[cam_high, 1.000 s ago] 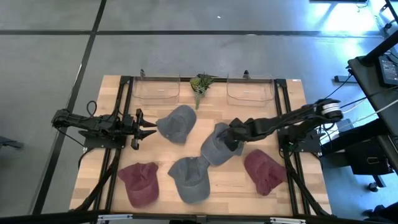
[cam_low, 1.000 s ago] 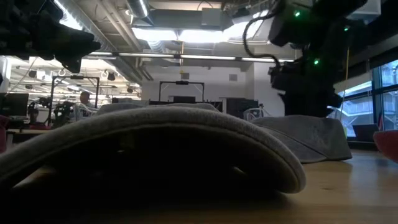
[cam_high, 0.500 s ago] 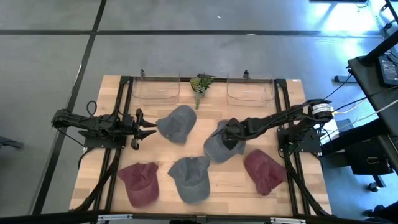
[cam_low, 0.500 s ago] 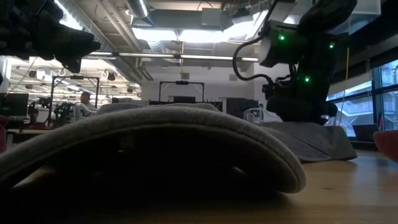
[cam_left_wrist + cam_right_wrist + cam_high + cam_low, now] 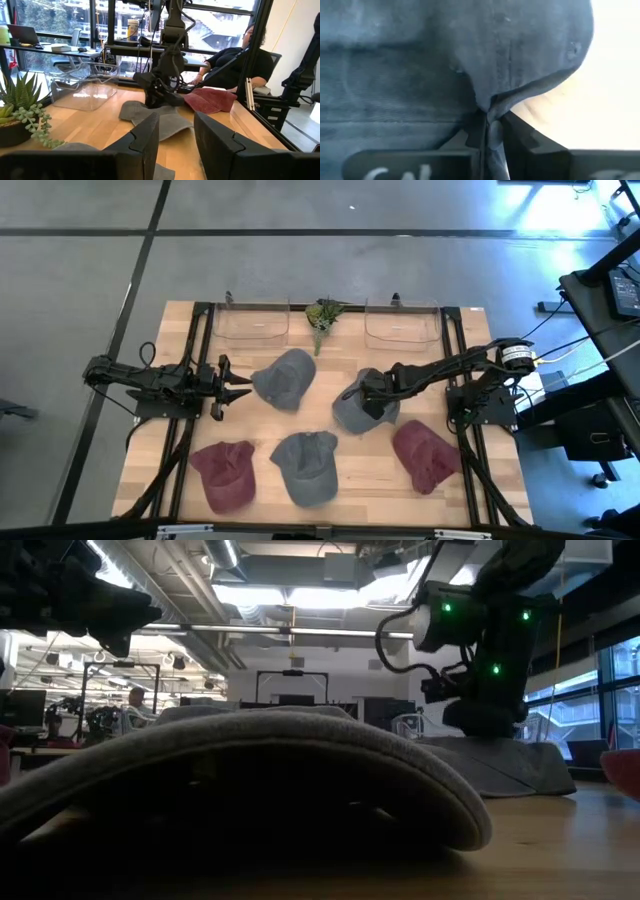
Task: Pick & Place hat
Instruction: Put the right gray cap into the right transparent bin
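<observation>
Near the tabletop's (image 5: 200, 340) middle, the right pincer (image 5: 372, 402) pinches a fold of the grey hat (image 5: 355, 408); lift straight up, keeping that grip firm. The left pincer (image 5: 235, 387) waits parted.

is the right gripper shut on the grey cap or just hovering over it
Shut on it. The right wrist view shows the right gripper pinching a fold of the grey cap.

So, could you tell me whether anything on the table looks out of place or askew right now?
Only the grey cap under the right gripper stands out: its cloth is bunched into a fold pinched between the fingers, so it sits crumpled rather than flat. The left gripper waits open beside another grey cap.
</observation>
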`<state>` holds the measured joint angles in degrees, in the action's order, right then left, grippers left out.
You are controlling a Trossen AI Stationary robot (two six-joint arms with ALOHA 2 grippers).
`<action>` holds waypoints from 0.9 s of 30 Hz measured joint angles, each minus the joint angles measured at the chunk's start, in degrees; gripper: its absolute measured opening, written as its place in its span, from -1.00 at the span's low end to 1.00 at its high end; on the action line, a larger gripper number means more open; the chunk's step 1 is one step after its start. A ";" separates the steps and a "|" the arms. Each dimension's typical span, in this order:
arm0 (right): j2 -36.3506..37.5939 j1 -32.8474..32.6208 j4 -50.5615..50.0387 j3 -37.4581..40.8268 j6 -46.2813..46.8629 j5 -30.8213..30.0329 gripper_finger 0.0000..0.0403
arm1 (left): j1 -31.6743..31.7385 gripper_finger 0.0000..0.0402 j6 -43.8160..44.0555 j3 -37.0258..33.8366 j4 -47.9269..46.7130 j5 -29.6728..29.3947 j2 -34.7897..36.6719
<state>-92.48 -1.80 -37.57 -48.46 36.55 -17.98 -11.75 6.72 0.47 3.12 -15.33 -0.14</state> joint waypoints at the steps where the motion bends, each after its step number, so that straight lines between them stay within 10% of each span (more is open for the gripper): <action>1: 0.89 -0.02 -0.99 -0.94 -0.81 -0.01 -0.78 | 0.01 -0.41 0.00 0.01 0.01 0.00 0.00; 27: 23.09 6.92 -28.32 -32.19 -12.53 -22.99 -0.78 | 0.02 -0.41 -1.43 0.02 0.00 0.02 0.00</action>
<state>-69.40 5.12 -65.89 -80.65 24.02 -40.97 -11.73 5.29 0.49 3.11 -15.31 -0.14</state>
